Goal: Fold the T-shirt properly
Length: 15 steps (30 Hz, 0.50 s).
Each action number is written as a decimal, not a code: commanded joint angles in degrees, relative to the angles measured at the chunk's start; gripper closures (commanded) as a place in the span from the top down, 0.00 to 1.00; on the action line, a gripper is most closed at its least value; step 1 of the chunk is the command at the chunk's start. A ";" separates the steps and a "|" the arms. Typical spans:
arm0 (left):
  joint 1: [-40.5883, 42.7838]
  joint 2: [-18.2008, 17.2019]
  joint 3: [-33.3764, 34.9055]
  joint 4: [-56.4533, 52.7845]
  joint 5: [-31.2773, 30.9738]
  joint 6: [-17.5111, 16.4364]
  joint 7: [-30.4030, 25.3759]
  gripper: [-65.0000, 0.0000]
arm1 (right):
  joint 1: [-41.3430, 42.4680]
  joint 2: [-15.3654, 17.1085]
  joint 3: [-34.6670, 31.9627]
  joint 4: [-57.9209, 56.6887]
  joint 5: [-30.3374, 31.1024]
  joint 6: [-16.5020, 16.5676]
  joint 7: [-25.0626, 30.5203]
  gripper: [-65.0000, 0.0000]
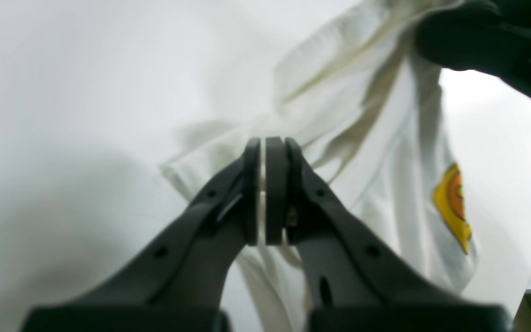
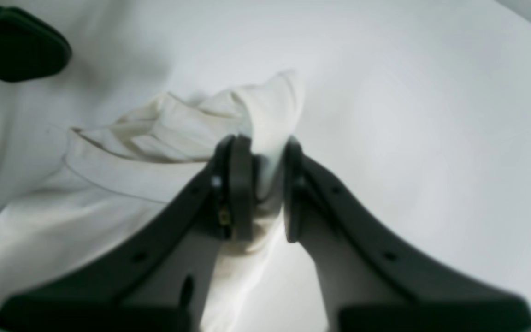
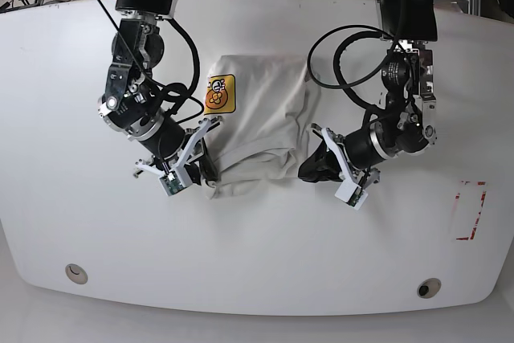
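Both wrist views blurred. T-shirt point(image 3: 257, 118) print mostly folded under, only yellow patch point(image 3: 219, 94) showed at ten o'clock; lettering hidden.

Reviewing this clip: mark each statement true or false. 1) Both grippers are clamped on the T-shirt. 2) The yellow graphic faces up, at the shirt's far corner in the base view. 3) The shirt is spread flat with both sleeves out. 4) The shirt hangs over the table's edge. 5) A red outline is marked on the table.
1) True: the left gripper and the right gripper each pinch cloth of the T-shirt.
2) True: the yellow graphic shows there.
3) False: it is bunched and partly folded over.
4) False: it lies wholly on the table.
5) True: the red outline is there.
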<state>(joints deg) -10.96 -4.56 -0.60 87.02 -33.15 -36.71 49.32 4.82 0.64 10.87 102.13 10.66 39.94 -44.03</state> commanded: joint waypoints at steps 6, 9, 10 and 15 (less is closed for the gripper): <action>-0.60 -1.03 -2.70 0.93 -1.36 -0.35 -1.63 0.00 | 1.38 0.10 0.07 2.27 0.91 0.06 1.26 0.12; -0.86 -0.94 -4.54 -1.00 -1.18 -0.08 -1.80 0.00 | 1.38 0.10 0.07 2.27 0.91 0.06 1.26 0.12; -1.13 -0.85 -5.07 -2.23 -1.45 -0.08 -1.80 0.04 | 1.38 0.10 0.07 2.27 0.91 0.06 1.26 0.12; -3.94 -0.85 -5.33 -6.54 -1.54 0.01 -1.72 0.36 | 1.38 0.10 0.07 2.27 0.91 0.06 1.26 0.12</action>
<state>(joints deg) -12.47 -5.78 -6.13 80.90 -32.88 -36.36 49.10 4.95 0.62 10.87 103.18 10.70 39.94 -44.21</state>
